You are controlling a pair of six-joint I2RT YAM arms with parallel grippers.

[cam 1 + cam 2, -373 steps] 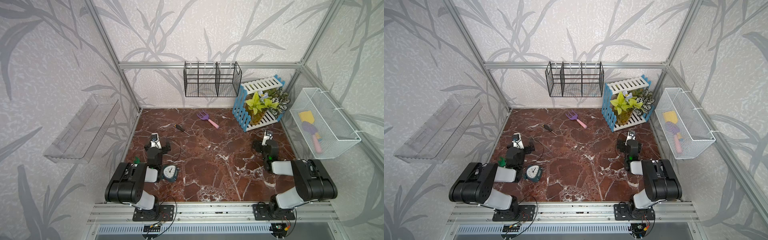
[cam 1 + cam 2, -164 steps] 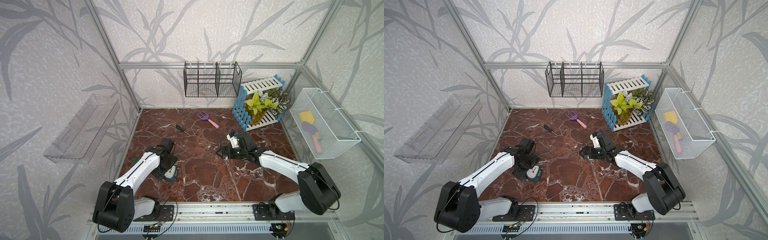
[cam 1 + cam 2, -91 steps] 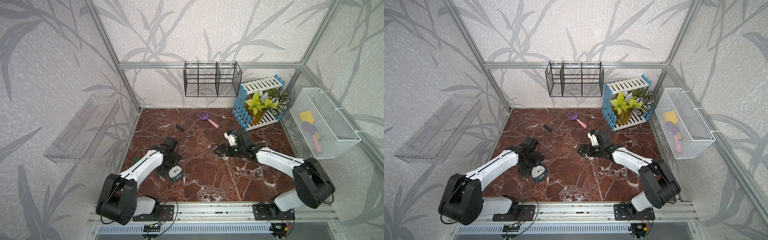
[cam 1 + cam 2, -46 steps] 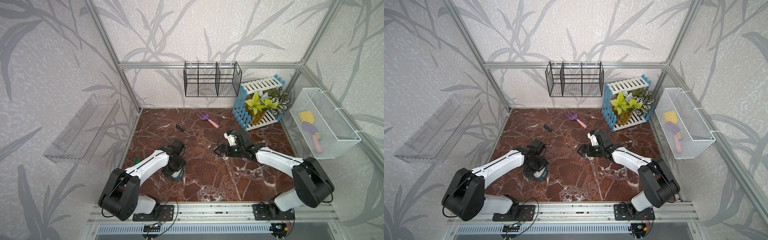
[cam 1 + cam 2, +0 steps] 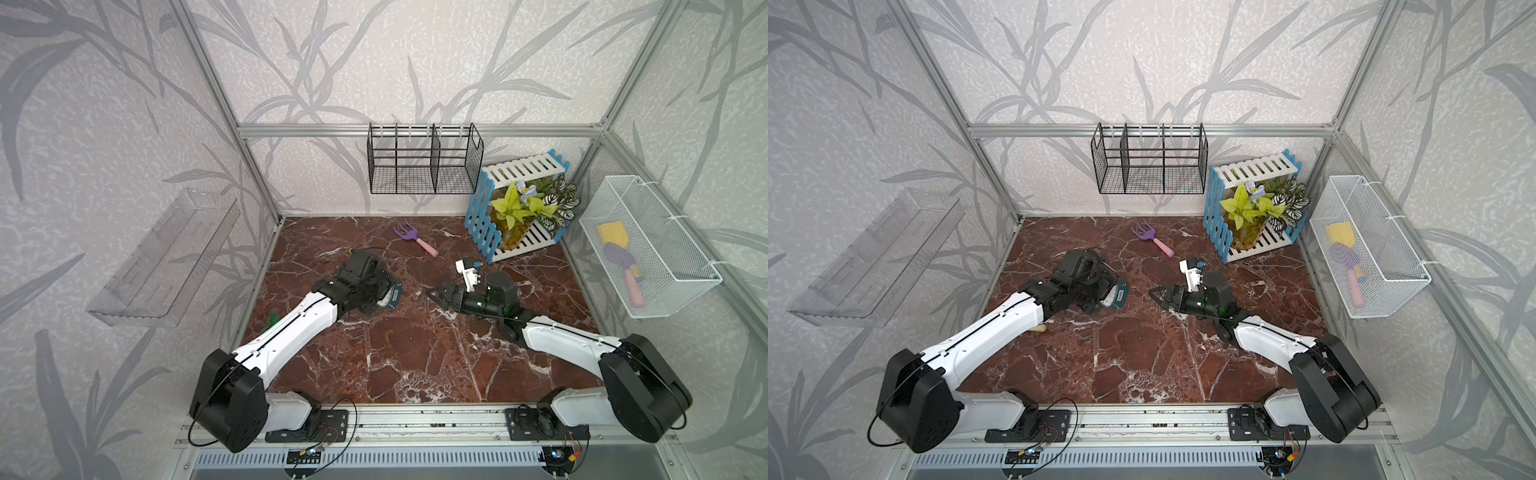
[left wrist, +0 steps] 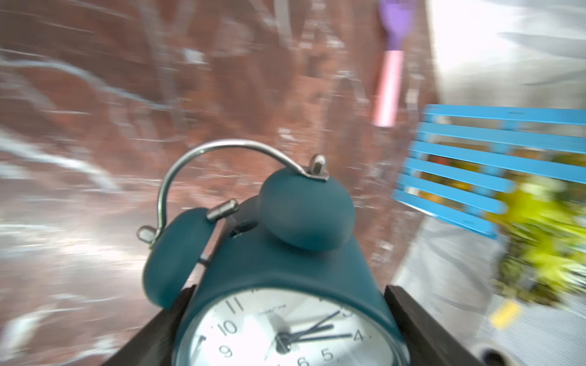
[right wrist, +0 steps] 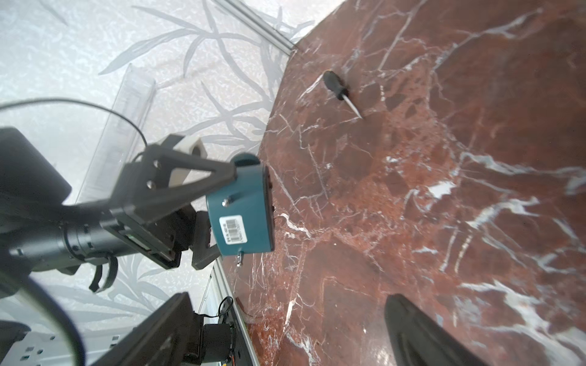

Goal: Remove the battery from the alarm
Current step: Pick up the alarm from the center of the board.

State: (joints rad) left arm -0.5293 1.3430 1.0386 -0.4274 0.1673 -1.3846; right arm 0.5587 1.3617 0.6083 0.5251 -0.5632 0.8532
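Here, left fingers (image 6: 421,326) gripped the teal alarm clock (image 5: 390,296) by its sides, low over the bench (image 5: 415,353); right fingers (image 7: 412,329) stood spread, empty. Battery unseen, presumably inside the back. Risk: smooth tapered body could twist loose under prying.

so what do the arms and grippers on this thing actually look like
The left arm and right arm have smooth white links between bulky rounded black joints. A thin black cable arcs along the left one. The left gripper and right gripper are matte black, with flat fingers braced as open triangles and fixed by small screws. A white camera mount sits on the right wrist.
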